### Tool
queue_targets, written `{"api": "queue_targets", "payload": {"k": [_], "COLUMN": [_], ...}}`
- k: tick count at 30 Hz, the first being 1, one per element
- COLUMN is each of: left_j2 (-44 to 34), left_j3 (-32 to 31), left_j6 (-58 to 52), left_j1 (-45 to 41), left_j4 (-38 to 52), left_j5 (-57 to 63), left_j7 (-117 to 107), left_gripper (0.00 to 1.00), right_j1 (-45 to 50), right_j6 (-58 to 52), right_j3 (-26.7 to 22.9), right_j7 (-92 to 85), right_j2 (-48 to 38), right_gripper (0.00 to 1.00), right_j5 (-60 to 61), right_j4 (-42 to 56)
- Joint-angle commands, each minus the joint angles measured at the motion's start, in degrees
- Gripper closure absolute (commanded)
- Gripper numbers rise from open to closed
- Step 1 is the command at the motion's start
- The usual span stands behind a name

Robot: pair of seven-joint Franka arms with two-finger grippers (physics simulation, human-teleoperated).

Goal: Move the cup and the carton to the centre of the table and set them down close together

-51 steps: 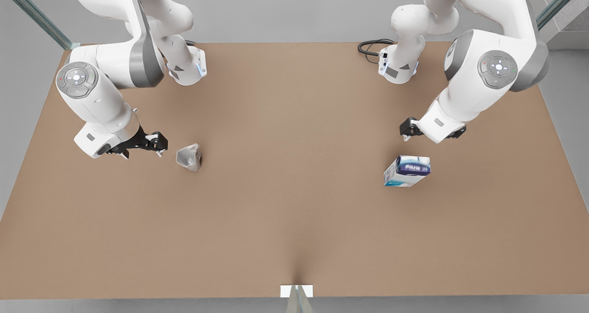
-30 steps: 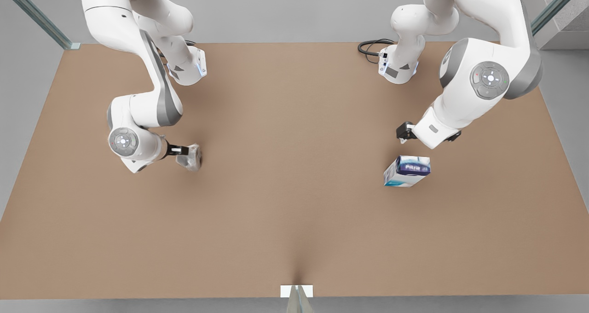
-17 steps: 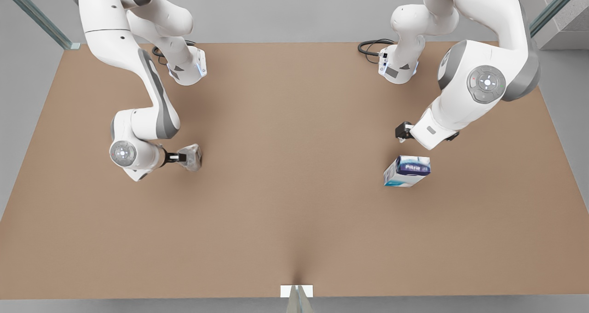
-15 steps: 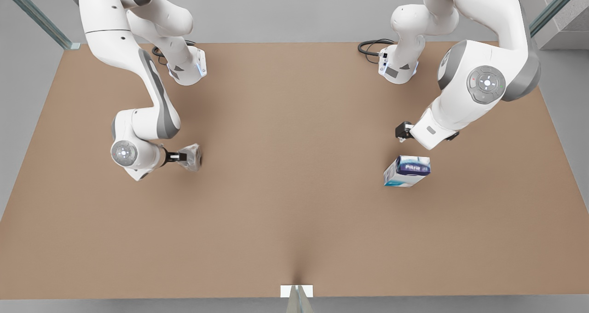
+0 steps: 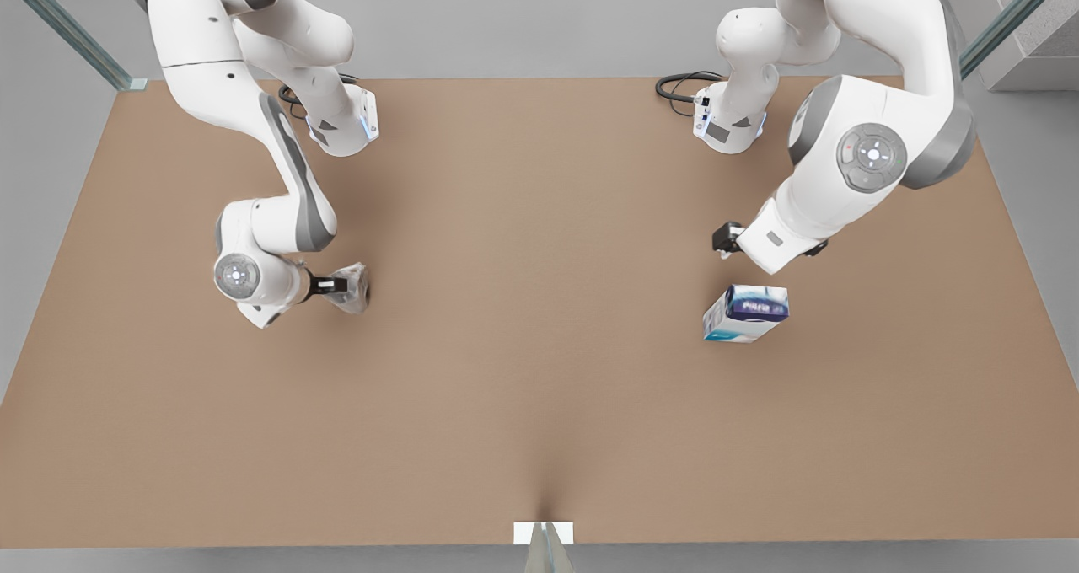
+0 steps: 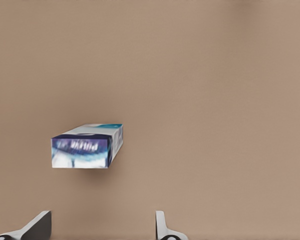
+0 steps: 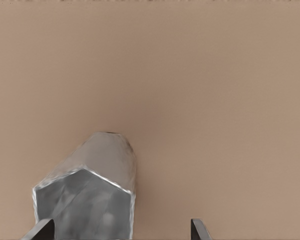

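Observation:
The cup stands upright on the table at the front view's left. My right gripper is low at its end, open, and the cup reaches in between the fingertips, close to one of them. The carton rests on the table at the front view's right. My left gripper hovers just behind it, open, with the carton a short way in front of its fingertips and nothing between them.
Both arm bases stand at the table's far edge, with a black cable by the one at the front view's right. A small white marker sits at the near edge.
My right gripper has dropped low and closed in on the cup until its fingers flank it. My left arm has drifted slightly toward the front view's left. Cup and carton have stayed put.

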Motion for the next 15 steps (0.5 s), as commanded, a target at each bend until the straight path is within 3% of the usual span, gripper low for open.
{"api": "queue_targets", "payload": {"k": [1,8,9,11,12,15], "left_j2": [-0.01,-0.01,-0.01,-0.01,-0.01,-0.01], "left_j3": [-0.01,0.08,0.34,0.43,0.43,0.52], "left_j6": [0.0,-0.09,-0.09,-0.09,0.0,0.0], "left_j1": [-0.06,-0.41,-1.02,-1.38,-1.29,-1.38], "left_j4": [-0.05,0.22,0.22,0.22,0.22,0.3], "left_j5": [0.02,0.63,0.72,0.81,0.81,0.81], "left_j7": [0.0,0.0,-0.09,-1.05,-0.97,-0.97], "left_gripper": [0.0,0.0,0.0,0.0,0.0,0.0], "right_j1": [-0.37,-0.37,-0.28,-0.37,-0.37,-0.37], "right_j6": [0.12,3.55,3.64,3.55,3.55,3.64], "right_j3": [-0.02,0.07,0.07,0.15,0.15,0.15], "right_j7": [0.0,0.0,0.0,0.0,0.09,0.0], "right_j2": [0.23,3.75,4.1,4.01,4.1,4.45], "right_gripper": [0.0,0.0,0.04,0.6,0.7,0.74], "right_j5": [0.0,1.14,1.32,2.55,2.55,2.55], "right_j4": [0.0,-0.26,-0.26,-0.09,-0.09,-0.09]}}
